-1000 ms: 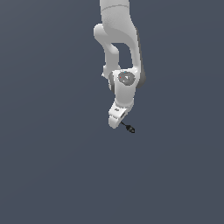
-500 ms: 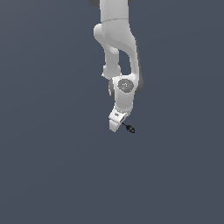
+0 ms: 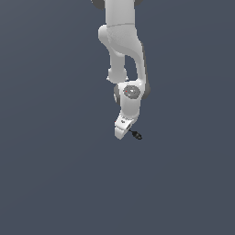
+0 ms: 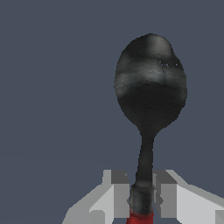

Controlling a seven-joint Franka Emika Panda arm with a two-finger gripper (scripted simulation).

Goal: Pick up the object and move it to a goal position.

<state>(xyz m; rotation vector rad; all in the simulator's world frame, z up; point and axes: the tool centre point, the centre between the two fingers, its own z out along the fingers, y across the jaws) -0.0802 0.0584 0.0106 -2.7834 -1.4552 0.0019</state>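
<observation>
tool (image 4: 142, 197) clamping spoon (image 4: 150, 94), red handle seemingly wrist-only

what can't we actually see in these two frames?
- Spoon handle: the wrist view's edge cuts it off, so only a red sliver shows between the hand's fingers.
- Exterior view: the spoon is a tiny dark speck; its shape and the grip can't be made out there.
- Fingers in the exterior view: hidden behind the hand's white body.
- Goal position: no marker visible in either view.
- Arm elbow: cut off by the exterior view's top edge.
</observation>
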